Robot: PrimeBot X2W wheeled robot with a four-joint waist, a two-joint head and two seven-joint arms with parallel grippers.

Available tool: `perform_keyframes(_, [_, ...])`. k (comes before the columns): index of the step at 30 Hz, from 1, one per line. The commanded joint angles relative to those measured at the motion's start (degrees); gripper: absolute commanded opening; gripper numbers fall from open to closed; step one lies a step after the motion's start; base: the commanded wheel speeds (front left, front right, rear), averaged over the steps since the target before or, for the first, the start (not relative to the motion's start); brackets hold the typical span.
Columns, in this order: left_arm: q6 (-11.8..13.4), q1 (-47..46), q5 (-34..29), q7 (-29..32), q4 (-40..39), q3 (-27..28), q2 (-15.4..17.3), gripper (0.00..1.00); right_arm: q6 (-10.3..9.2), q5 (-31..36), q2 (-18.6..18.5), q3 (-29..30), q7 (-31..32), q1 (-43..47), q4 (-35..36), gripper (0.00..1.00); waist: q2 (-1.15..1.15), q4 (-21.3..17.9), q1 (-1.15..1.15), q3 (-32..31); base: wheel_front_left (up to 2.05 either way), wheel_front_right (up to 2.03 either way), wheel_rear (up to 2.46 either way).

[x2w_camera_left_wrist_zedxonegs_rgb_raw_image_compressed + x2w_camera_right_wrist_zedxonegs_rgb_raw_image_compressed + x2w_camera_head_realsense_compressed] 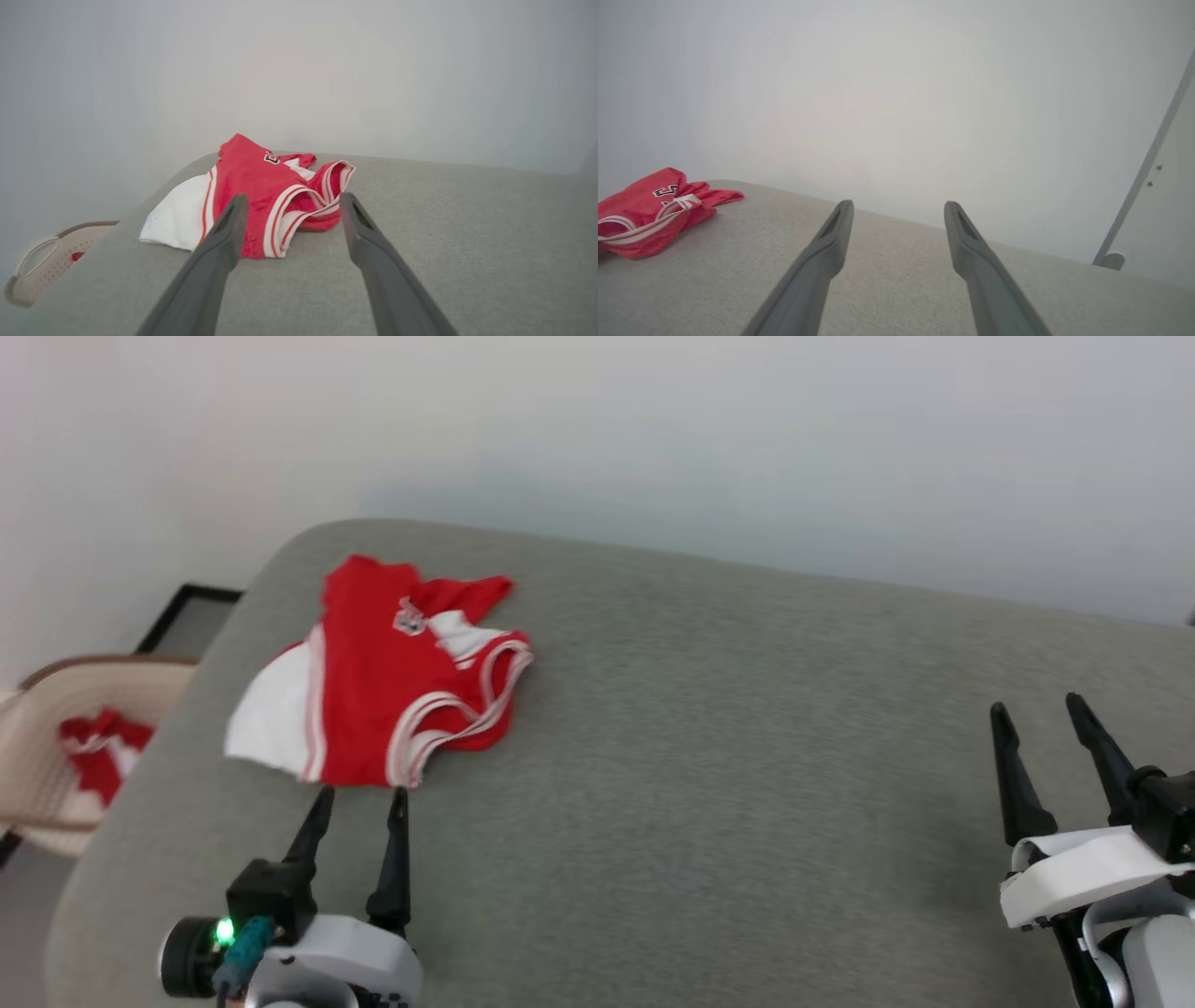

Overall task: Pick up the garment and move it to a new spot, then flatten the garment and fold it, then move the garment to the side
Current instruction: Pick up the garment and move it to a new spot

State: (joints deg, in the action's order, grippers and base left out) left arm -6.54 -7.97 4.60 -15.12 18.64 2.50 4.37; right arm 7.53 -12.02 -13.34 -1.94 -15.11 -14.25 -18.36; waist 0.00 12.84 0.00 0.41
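The garment [373, 691] lies crumpled near the far left corner of the grey desk [700, 756]. The left end effector [362, 793] has its fingers apart, tips just beside the garment's near edge. The right end effector [1036, 703] is likewise spread and empty, well apart from the garment.

In front of me I see a wide grey fabric-covered surface [747, 756] with a rounded corner, set against a plain white wall [653, 429]. Off its left edge, lower down, stands a beige woven basket [37, 784], with a black frame [191, 621] beyond it by the wall.
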Motion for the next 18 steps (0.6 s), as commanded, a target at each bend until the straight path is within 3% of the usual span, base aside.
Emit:
perform_keyframes(1, [0.28,0.73,0.01,-0.05,-0.32,0.34,-0.13,1.0,-0.08,-0.18,0.15,-0.36,-0.05,0.49,0.08,1.0,0.0,6.17,0.0,0.38,0.0,0.0,0.0])
perform_keyframes(11, [0.23,1.48,0.46,-0.04,-0.84,1.42,-0.83,1.0,-0.08,-0.38,0.75,-4.57,-0.05,-0.12,-0.09,1.0,0.0,16.75,0.0,1.21,0.0,0.0,0.0])
perform_keyframes(18, [1.55,3.63,2.51,-0.05,-4.09,4.76,-1.35,1.0,-0.08,-1.27,2.08,-11.7,-0.05,-4.54,-1.93,1.0,0.0,18.1,0.0,3.25,0.0,0.0,0.0])
